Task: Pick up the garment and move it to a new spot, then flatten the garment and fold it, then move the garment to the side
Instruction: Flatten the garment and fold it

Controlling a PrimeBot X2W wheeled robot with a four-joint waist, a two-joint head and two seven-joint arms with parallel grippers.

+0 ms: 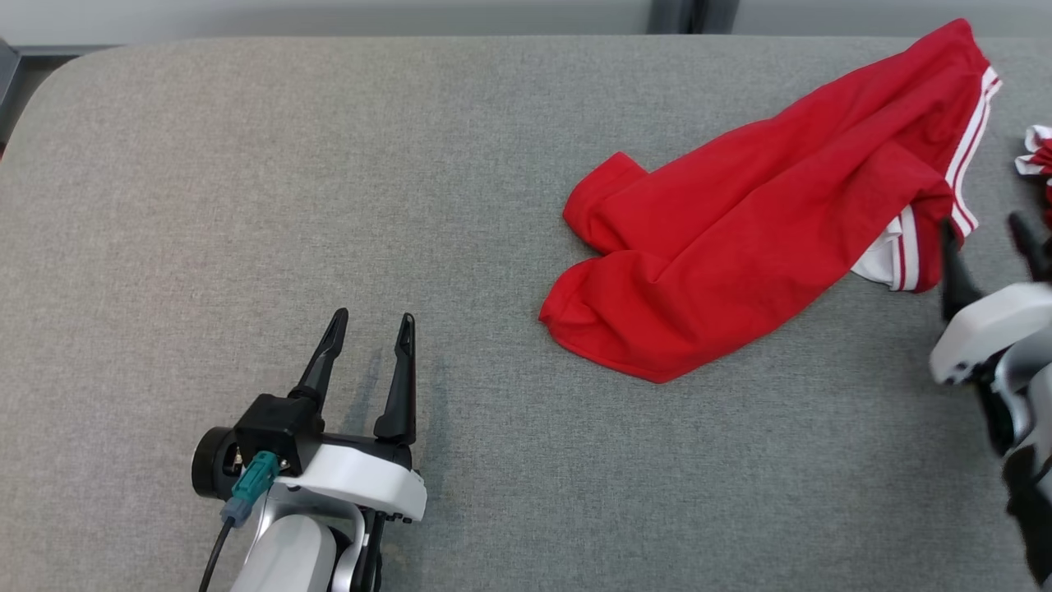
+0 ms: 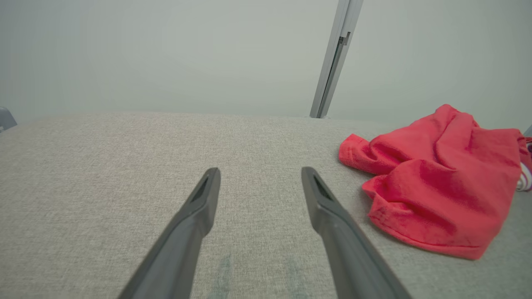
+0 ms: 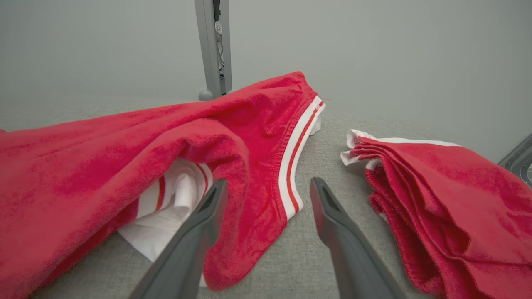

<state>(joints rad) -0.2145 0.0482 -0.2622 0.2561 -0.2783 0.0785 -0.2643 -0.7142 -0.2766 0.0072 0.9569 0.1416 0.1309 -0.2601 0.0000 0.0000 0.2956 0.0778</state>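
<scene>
A red garment [image 1: 764,214] with a white-and-red striped band lies crumpled on the grey table [image 1: 288,189], right of centre; it also shows as a rumpled red garment [image 2: 436,182] in the left wrist view and a red garment [image 3: 124,166] in the right wrist view. My right gripper [image 1: 990,234] is open at the right edge, just beside the garment's striped waistband, fingers empty. The right gripper [image 3: 268,187] points at the waistband's hem, its jaws apart. My left gripper [image 1: 371,322] stands open and empty at the lower left, far from the cloth; its left gripper [image 2: 259,174] fingers spread over bare table.
A second red garment [image 3: 449,195], folded, with white trim, lies right of the right gripper; its edge [image 1: 1037,152] peeks in at the head view's right side. A grey post [image 3: 214,45] stands behind the table. The table's left half is bare fabric.
</scene>
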